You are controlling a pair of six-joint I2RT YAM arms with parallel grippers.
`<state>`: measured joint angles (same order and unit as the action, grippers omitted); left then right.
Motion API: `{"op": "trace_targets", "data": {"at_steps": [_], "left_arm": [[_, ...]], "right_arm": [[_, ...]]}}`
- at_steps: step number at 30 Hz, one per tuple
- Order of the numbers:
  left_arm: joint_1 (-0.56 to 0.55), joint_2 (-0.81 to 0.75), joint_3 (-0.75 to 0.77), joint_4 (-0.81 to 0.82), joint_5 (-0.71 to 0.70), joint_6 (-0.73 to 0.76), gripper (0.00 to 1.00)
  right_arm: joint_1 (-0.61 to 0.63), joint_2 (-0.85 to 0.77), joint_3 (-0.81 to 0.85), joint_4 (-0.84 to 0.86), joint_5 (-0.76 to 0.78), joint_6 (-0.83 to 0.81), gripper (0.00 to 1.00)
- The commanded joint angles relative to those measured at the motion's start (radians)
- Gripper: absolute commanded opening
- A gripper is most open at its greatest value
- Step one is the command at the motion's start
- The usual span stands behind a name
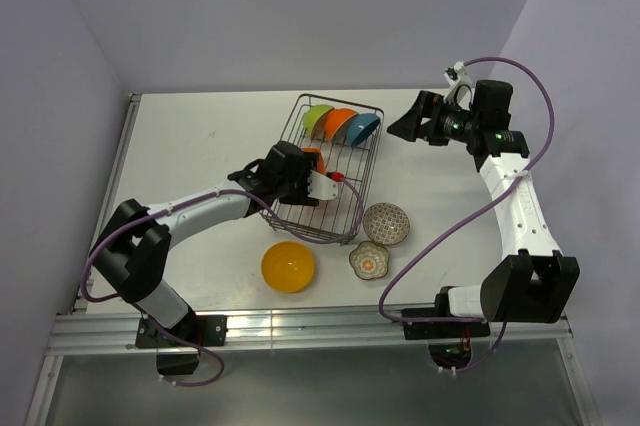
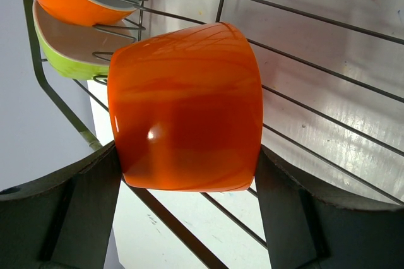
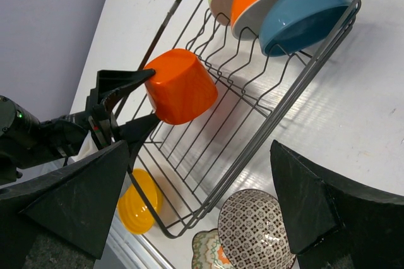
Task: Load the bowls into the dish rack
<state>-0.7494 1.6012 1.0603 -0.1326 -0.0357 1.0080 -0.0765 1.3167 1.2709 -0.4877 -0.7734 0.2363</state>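
Note:
My left gripper point(image 1: 310, 168) point(image 2: 188, 155) is shut on a red-orange bowl point(image 2: 186, 108) point(image 3: 181, 86), one finger on each side of it. It holds the bowl on its side just above the near half of the dish rack point(image 1: 368, 178) point(image 3: 303, 73). Three bowls stand on edge at the rack's far end: a green one point(image 1: 318, 119), an orange one point(image 1: 340, 124) and a blue one point(image 1: 362, 128). On the table lie a yellow bowl point(image 1: 288, 266), a grey-brown patterned bowl point(image 1: 386, 223) and a scalloped floral bowl point(image 1: 368, 260). My right gripper point(image 1: 405, 126) point(image 3: 199, 174) hangs open and empty, raised to the right of the rack.
The patterned and floral bowls lie close to the rack's near right corner, the yellow bowl just in front of its near end. The left arm point(image 1: 200, 211) stretches across the table's left half. Walls close off the back and both sides.

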Motion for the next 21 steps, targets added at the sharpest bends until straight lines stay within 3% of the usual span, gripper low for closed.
{"op": "trace_targets", "data": {"at_steps": [1,2,3,6,21], "left_arm": [[0.001,0.002,0.018,0.038,-0.018,0.017,0.25],[0.001,0.005,0.023,0.031,-0.018,0.017,0.31],[0.001,0.006,0.024,0.019,-0.017,0.015,0.43],[-0.001,0.008,0.027,-0.001,-0.012,0.014,0.55],[-0.01,-0.014,0.023,-0.09,0.025,0.0,0.85]], "right_arm": [[-0.006,-0.005,0.035,0.009,-0.013,-0.018,1.0],[-0.006,-0.005,0.031,0.009,-0.012,-0.018,1.0],[-0.006,-0.005,0.033,0.009,-0.012,-0.02,1.0],[-0.006,-0.005,0.03,0.006,-0.009,-0.022,1.0],[-0.006,0.001,0.041,-0.008,0.005,-0.029,1.0]]}}
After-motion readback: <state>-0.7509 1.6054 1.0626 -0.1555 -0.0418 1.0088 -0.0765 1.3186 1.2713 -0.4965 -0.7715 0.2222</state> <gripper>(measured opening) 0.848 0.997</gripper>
